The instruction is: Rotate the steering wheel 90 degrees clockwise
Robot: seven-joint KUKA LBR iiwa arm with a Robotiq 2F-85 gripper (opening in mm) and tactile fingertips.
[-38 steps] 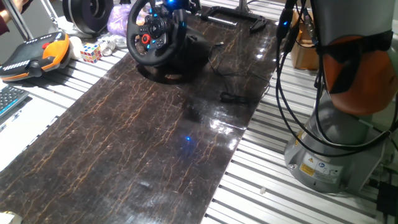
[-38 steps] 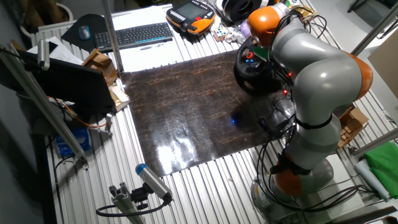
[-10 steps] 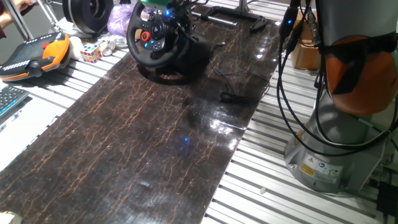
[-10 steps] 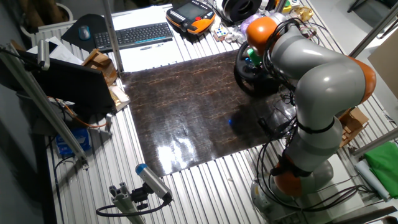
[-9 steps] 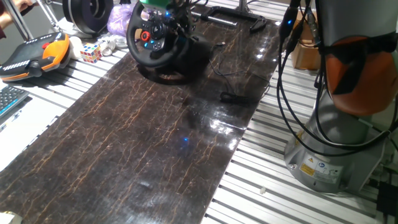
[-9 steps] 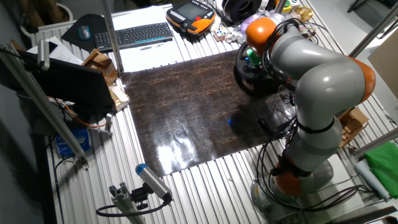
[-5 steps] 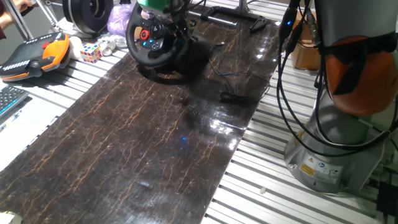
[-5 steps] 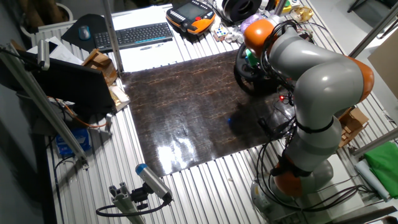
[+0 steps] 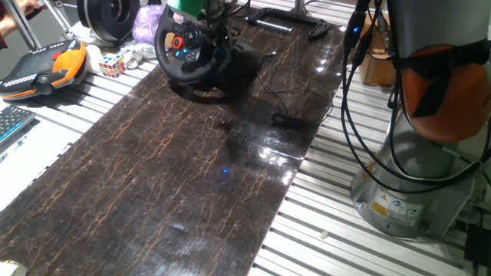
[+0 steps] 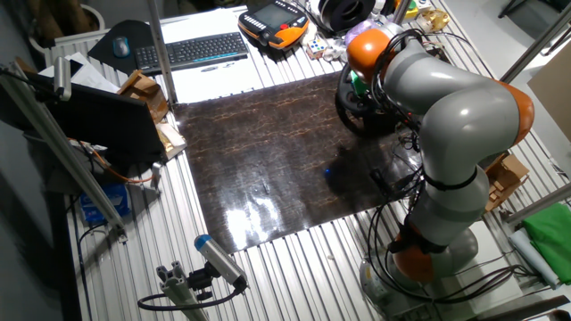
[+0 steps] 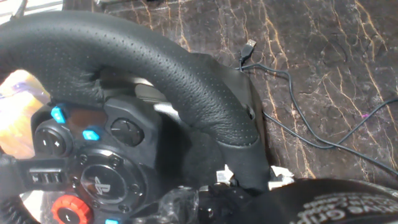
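The steering wheel (image 9: 184,74) is black with a thick rim and stands on its black base at the far end of the dark mat. Its hub carries a red knob (image 9: 176,44) and small blue buttons. My gripper (image 9: 210,18) is at the wheel's upper right rim and is shut on it. In the hand view the rim (image 11: 155,62) runs diagonally into my gripper (image 11: 242,180), with the red knob (image 11: 67,208) at the bottom left. In the other fixed view my arm hides most of the wheel (image 10: 346,105).
A black spool-like ring (image 9: 107,15), a cube puzzle (image 9: 112,65), an orange-black pendant (image 9: 46,65) and a keyboard (image 9: 11,123) lie left of the mat. Cables (image 9: 288,119) cross the mat to the right of the wheel. The robot base (image 9: 414,184) stands at the right.
My gripper has shifted slightly to the left at the top of the wheel. The wheel's hub and red knob have shifted a little with it. The hand's green part has come into view.
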